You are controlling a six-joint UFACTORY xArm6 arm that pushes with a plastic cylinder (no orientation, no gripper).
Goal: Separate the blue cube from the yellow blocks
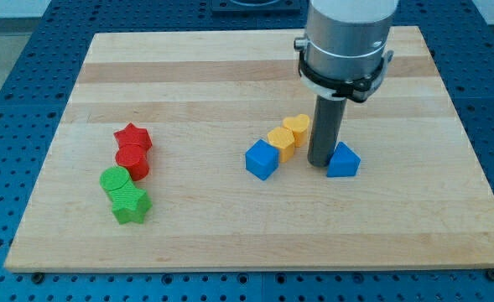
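A blue cube (262, 158) sits near the board's middle. It touches a yellow hexagonal block (282, 142) at its upper right. A yellow heart-shaped block (296, 127) touches that one further up and right. My tip (320, 162) rests on the board just right of the yellow blocks, apart from the blue cube. A blue triangular block (343, 160) sits right against the tip's right side.
At the view's left stand a red star block (133, 137) above a red cylinder (133, 160), then a green cylinder (115, 180) and a green star block (130, 204). The wooden board (230, 67) ends at a blue perforated table.
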